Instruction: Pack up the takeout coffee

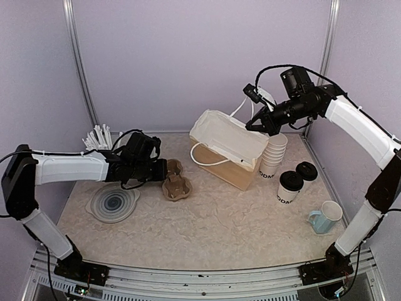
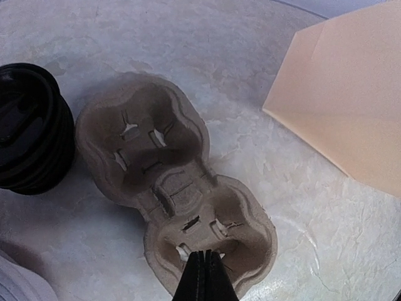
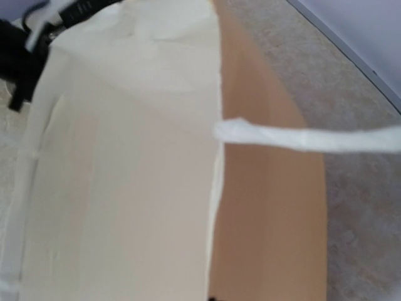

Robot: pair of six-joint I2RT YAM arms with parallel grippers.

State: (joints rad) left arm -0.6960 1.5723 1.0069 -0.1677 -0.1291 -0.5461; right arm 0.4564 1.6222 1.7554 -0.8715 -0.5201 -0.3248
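Above the pulp cup carrier (image 2: 156, 144), our left end effector (image 2: 203, 266) is clenched, its tips meeting in the air above the nearer pocket. We judge the step in hand to be reaching for this carrier to grasp it. Once we have it, we should lift gently and keep it level, because with a grip at one end the far pocket will want to sag. It should also pass clear of the stack of black lids (image 2: 28, 125) just beside it. Our right end effector (image 1: 255, 125), clenched too, appears to hold the top rim of the paper bag (image 1: 229, 147); it should stay steady. The two takeout coffee cups (image 1: 290, 186) stand on the desk (image 1: 219, 232) right of the bag, near the lidless cup stack (image 1: 274, 155) and well apart from the carrier.
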